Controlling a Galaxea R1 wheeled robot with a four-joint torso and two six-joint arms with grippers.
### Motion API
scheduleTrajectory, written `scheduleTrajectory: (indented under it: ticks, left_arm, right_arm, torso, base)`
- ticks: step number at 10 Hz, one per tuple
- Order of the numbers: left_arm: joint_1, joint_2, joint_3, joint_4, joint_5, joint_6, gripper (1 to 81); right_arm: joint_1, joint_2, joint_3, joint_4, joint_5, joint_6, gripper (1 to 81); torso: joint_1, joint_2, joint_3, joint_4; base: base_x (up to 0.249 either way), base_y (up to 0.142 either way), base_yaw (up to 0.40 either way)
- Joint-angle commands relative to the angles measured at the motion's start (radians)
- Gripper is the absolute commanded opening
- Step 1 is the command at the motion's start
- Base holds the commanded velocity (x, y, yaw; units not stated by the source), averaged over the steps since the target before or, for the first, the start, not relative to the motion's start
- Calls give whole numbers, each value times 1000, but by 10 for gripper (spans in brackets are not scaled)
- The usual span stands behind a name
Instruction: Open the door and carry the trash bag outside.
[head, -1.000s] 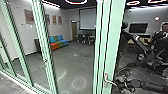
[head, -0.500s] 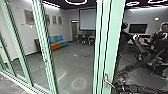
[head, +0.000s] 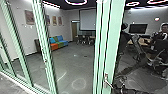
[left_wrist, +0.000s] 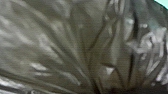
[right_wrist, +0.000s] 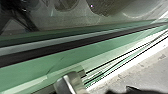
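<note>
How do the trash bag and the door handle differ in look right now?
The trash bag is dark olive-brown, while the door handle is pale and silvery. The bag is thin film, gathered into creases and folds; the handle is a slim, rigid-looking lever on the green door frame. Both look shiny.

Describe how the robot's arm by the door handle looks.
The right arm is near-black, built of bulky, jointed segments. Fine, paler lines curl just above it, perhaps cables, perhaps mere reflections. I can't make out any markings.
</note>
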Motion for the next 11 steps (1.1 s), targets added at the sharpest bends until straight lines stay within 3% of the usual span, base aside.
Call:
scheduleTrajectory:
  ticks: [1, 2, 6, 11]
  left_arm:
    - [-64, -6, -5, -4, 58, 2, 10]
    - [-61, -7, -5, -4, 60, 1, 10]
    - [-57, -18, -5, -7, 61, 1, 10]
    - [-54, -21, -5, -7, 63, 1, 10]
  right_arm:
    - [-70, 83, -17, -137, -185, -18, 811]
    - [-84, 99, -45, -173, -133, -19, 811]
    - [-66, 131, -139, -233, -62, -38, 811]
    - [-43, 151, -206, -288, -47, -42, 811]
  torso:
    - [0, 0, 0, 0]
    - [0, 0, 0, 0]
    - [0, 0, 1, 0]
    - [-1, -1, 1, 0]
  base:
    - [0, 0, 0]
    - [0, 0, 0]
    - [0, 0, 0]
    - [0, 0, 0]
